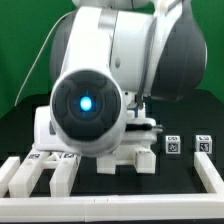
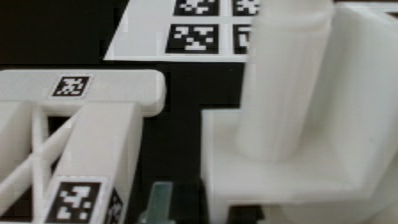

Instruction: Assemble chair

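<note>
I am watching the arm (image 1: 110,70) filling most of the exterior view, hanging low over the middle of the worktop (image 1: 185,168) and hiding its own gripper there. In the wrist view the gripper (image 2: 164,205) is showing only as a dark tip. Its jaws are pressing almost together, most likely with something thin held between them. The tip is sitting in the gap between two chair parts: a braced frame (image 2: 116,90) carrying tags and a tall block (image 2: 294,110) standing upright just beside it. The marker board (image 2: 187,35) is lying beyond both. A cube (image 1: 172,146) and a second cube (image 1: 203,144) are resting apart near the worktop's edge on the exterior view's right.
</note>
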